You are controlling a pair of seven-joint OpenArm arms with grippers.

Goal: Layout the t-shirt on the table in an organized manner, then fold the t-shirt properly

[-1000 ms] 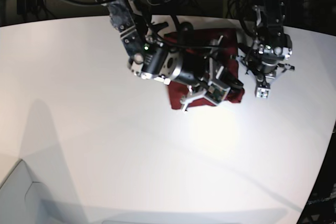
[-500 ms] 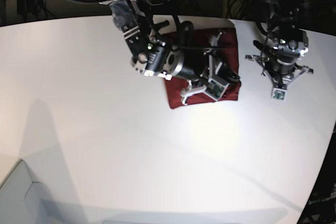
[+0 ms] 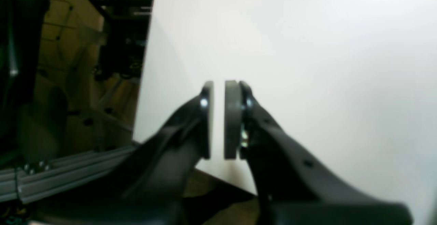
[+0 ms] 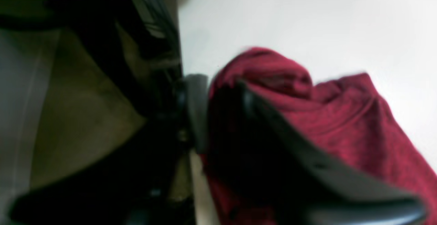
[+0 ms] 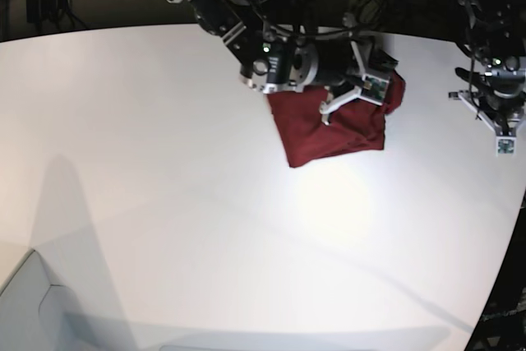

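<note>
Looking across the table [image 5: 164,203], I am seeing a wide white top, mostly bare, with the shirt [image 5: 329,133] lying as a compact maroon bundle near the far edge, toward my left arm's side of centre. It is sitting in layers with a fairly straight near edge and a bunched, lifted corner at the far right, so I am judging the fold as well along but not yet tidy.

I am reading the cloth as light, thin and limp. It is sagging and creasing wherever it is not supported, so I am expecting it to slide easily on the smooth top and to drag its lower layers along if I pull only one. I am thinking the best hold is at a corner or along a folded edge, pinching all layers together, low to the table.

My right gripper [image 4: 218,115] is sitting right over the bundle's far edge. In the right wrist view, red cloth is lying between the fingers and over the nearer one, but with the blur I cannot tell whether they are clamping or letting go.

My left gripper [image 3: 218,119] is hanging well off to the side above bare table, its pads nearly together with only a slit between them, holding nothing.
</note>
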